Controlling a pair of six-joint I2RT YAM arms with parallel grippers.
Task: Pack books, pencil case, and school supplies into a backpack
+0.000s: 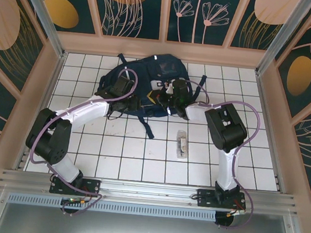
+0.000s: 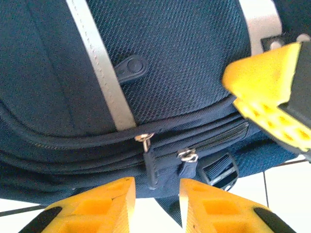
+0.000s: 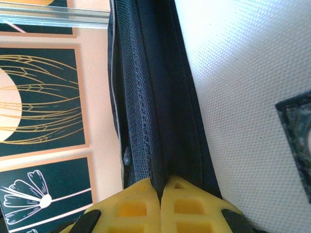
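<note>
Backpack [image 1: 143,73] near far wall, small clear package on tiled table [image 1: 134,161] in front; right gripper [image 3: 159,190] pinching its rim, left gripper [image 2: 156,188] slightly parted beneath zipper pulls [image 2: 150,165].

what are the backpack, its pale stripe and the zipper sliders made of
The backpack: navy woven synthetic fabric, matte; a coarse mesh-like weave shows. Its pale stripe: probably reflective tape, smooth, stitched edges. The zipper sliders: likely metal; silvery with bright glints.

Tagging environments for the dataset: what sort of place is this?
Probably a purpose-built robot test cell, not a real room: white square-tiled tabletop, silver aluminium frame rails around it, and dark teal wall panels printed with gold leaves and flowers.
</note>
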